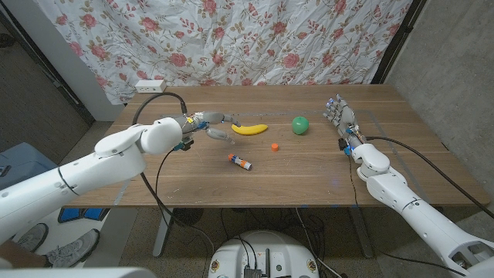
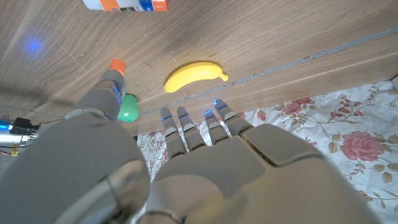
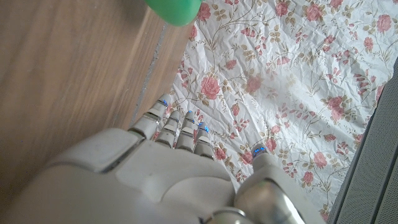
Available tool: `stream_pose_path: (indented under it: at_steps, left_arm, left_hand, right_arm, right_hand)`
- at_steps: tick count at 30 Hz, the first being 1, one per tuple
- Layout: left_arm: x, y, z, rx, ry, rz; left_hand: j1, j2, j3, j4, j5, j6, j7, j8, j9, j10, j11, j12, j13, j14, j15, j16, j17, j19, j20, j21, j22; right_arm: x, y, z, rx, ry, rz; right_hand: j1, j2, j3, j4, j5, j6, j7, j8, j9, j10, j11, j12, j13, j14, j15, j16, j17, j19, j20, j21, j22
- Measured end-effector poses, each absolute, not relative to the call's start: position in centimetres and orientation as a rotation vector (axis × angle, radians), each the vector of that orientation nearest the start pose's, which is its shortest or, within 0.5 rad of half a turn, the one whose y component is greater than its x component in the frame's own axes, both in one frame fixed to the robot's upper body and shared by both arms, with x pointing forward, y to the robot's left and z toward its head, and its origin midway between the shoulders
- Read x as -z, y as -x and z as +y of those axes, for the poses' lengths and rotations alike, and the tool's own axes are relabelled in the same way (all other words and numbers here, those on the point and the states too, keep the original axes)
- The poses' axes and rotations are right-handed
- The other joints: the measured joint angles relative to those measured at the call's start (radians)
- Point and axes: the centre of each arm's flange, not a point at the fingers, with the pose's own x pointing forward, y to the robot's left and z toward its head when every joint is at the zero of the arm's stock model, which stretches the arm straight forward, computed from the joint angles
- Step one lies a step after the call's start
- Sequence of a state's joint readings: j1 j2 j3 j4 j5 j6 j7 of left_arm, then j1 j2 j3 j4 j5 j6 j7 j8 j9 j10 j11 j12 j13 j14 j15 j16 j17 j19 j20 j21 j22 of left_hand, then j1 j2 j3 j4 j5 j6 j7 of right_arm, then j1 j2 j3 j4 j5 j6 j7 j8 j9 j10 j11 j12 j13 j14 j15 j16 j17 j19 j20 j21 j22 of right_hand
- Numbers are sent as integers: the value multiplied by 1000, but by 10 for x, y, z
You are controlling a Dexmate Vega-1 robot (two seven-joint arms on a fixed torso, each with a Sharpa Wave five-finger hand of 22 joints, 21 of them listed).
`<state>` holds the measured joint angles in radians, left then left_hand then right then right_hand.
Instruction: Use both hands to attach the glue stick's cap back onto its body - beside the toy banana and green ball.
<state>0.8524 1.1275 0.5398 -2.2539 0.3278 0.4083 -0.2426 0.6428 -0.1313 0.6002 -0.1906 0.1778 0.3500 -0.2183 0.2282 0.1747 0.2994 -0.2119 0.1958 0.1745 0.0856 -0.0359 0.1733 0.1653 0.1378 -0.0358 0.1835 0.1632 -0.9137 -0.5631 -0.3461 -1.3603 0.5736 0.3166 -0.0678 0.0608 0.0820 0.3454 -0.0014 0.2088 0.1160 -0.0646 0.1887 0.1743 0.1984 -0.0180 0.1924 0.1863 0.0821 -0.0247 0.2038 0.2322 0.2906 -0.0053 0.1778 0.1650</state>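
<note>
While uncapped, glue stick (image 1: 241, 161) beside orange cap (image 1: 274, 146).

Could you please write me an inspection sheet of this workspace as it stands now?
Surface: wooden table, bare brown top.
Job's things: glue stick body lying on its side near mid-table; orange cap apart from it, toward the green ball.
Clutter: toy banana and green ball side by side, farther back.
Hands: left hand beside the banana, fingers apart, holding nothing; right hand at the table's right, fingers extended, holding nothing.
Cables: black cable looping over the left arm; another along the right arm.
Surroundings: floral cloth behind the table; white power strip at the back left corner.
</note>
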Motion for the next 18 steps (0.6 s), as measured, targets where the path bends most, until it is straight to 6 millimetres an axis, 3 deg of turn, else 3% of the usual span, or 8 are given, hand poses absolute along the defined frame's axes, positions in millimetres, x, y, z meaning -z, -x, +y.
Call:
stream_pose_path:
  at_steps: [18]
  left_arm:
    - [-28,-491,183,198,-1758,-500]
  left_hand:
    - [53,-18,-9,7,0,-18,4,-13,0,20,1,-3,0,-11,0,0,0,-32,0,-6,0]
  right_arm:
    - [44,-638,-317,-99,24,-607]
  right_hand:
    - [0,0,0,0,0,0,0,0,0,0,0,0,0,0,0,0,0,0,0,0,0]
